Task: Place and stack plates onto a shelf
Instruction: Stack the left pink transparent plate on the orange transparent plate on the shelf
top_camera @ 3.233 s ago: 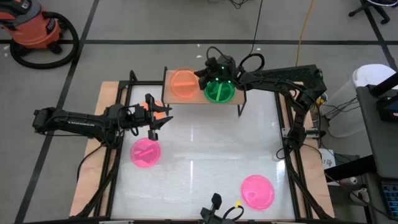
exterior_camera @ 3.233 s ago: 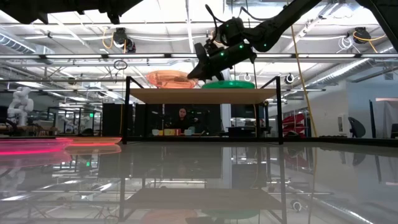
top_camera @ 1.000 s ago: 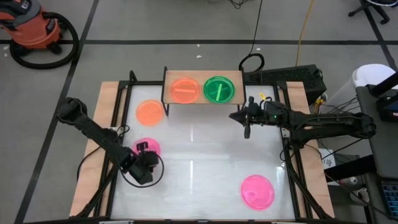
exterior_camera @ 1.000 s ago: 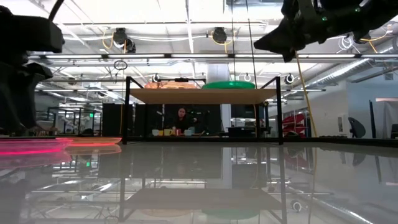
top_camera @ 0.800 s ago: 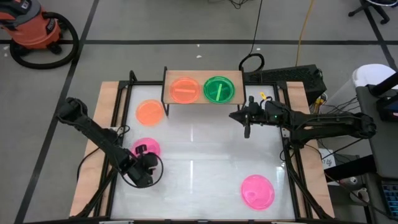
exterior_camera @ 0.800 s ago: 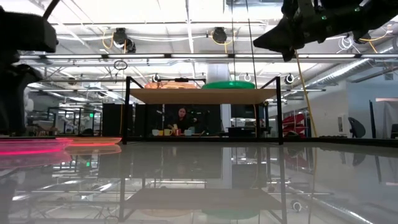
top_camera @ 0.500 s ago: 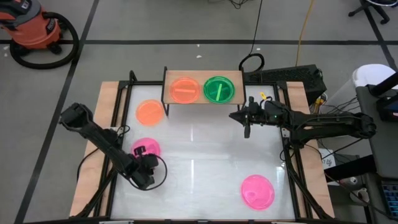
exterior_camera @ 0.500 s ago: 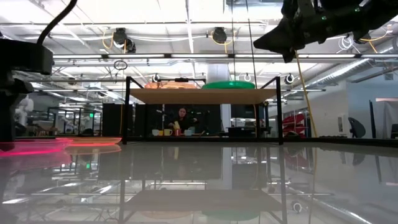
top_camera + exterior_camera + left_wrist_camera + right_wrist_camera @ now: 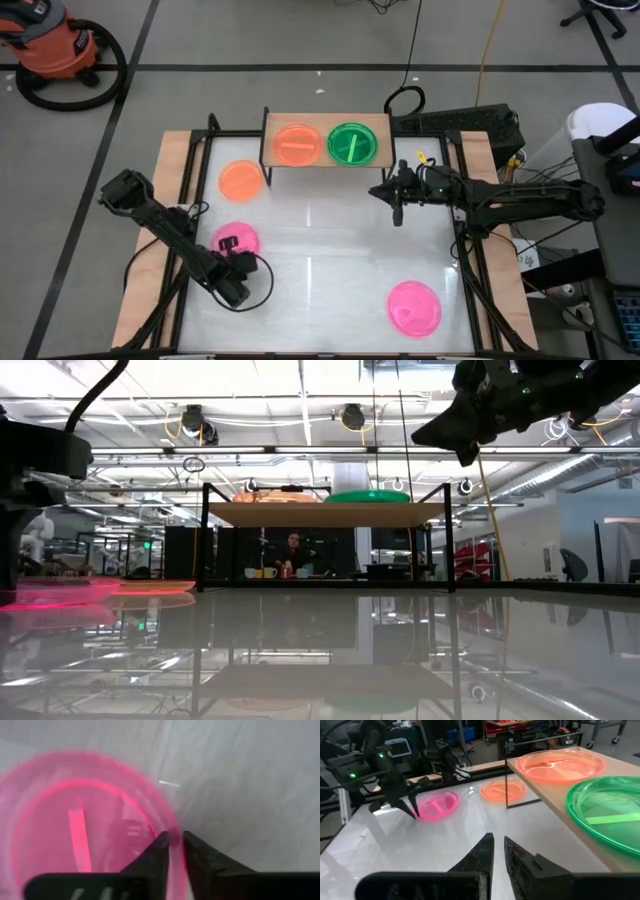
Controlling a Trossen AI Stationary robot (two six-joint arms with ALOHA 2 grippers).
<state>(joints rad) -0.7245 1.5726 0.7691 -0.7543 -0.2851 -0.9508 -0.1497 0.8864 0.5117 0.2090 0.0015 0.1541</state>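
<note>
From the high view I have the left gripper (image 9: pixel 232 285) low over the table (image 9: pixel 320 250) near its left edge, just at the near rim of a pink plate (image 9: pixel 236 241). The plate lies from the gripper toward the shelf (image 9: pixel 325 145), which stands along the far edge with an orange plate (image 9: pixel 296 143) and a green plate (image 9: pixel 352 143) side by side on it. Another orange plate (image 9: pixel 240 180) sits on the table beside the shelf's left end, and a second pink plate (image 9: pixel 413 306) lies near the front right corner. My right gripper (image 9: pixel 396 205) hangs over the table just before the shelf's right end, carrying nothing I can see.

The low view shows the shelf board with both plates on top; the left arm is only a dark mass at the picture's edge.

In the left wrist view the fingers (image 9: pixel 155 857) are nearly together with the pink plate's rim between them; I judge it a pinch on the rim, the plate not yet lifted.

The right wrist view has the fingers (image 9: pixel 482 852) close together with nothing between them, and the green plate nearby on the shelf. The left arm is plainly the nearer to this pink plate.
</note>
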